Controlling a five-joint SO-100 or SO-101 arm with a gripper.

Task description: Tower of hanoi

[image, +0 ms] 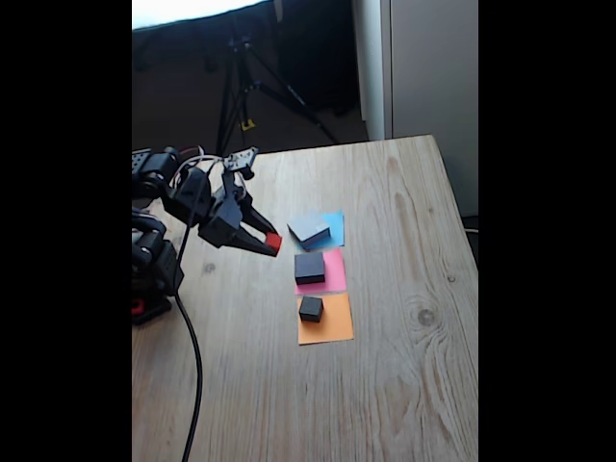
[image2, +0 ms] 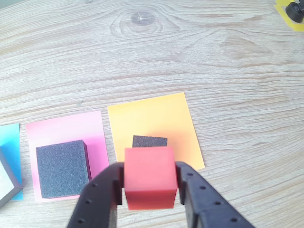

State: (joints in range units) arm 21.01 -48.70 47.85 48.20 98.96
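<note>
The hand (image2: pixel 150 187) is clamped on the red cube (image2: pixel 149 176) — lifted clear above the desk (image2: pixel 213 57), likely for stacking onto a black block (image2: pixel 149 141).

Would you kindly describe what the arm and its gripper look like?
The arm is black, built of blocky segments, with white wires looping over its top and a black cable trailing across the table. The gripper has two matte black, tapered fingers with small round holes along them.
</note>
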